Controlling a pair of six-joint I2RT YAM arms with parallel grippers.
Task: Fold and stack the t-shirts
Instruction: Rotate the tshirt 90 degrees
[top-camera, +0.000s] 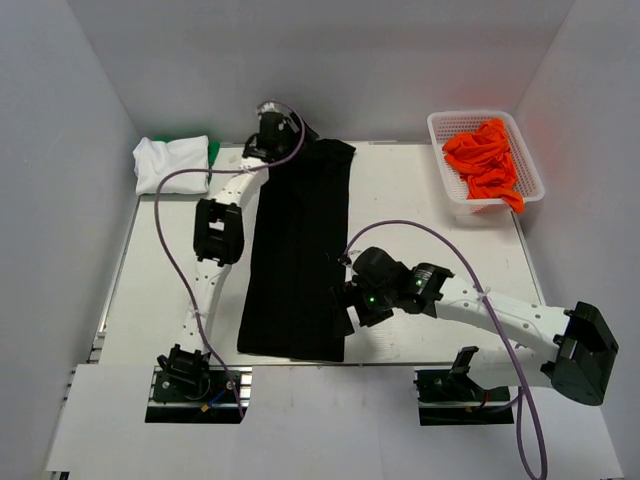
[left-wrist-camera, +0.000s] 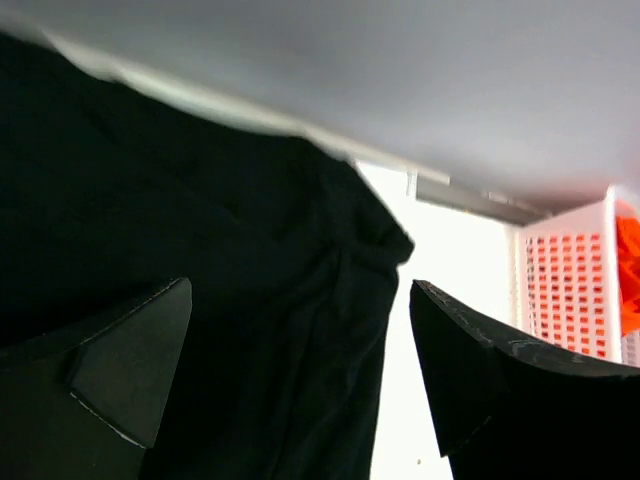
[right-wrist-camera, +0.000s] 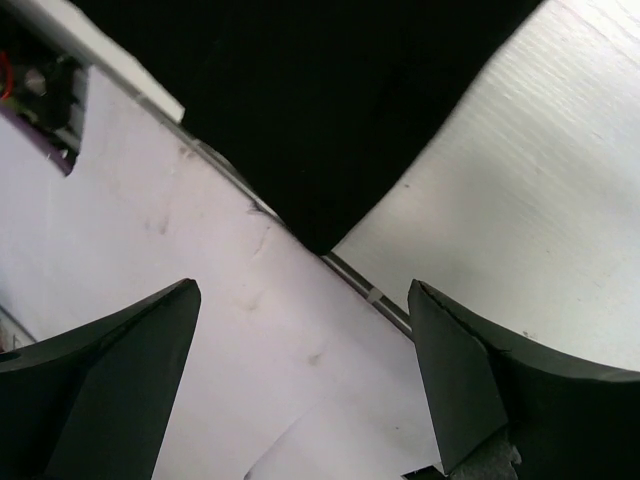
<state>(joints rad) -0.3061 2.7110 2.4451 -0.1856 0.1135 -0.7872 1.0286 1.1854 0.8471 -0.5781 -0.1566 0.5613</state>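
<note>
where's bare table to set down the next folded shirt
Widest free patch: bare white table between the long black cloth shirt and the white plastic basket of orange shirts, beyond the right arm. A narrower strip runs along the left edge, nearer than the folded white shirt. Crowded: the left arm beside the black shirt.

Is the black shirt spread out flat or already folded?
Partly folded: the black shirt lies as a long narrow strip, no sleeves sticking out; it is not yet folded across its length.
</note>
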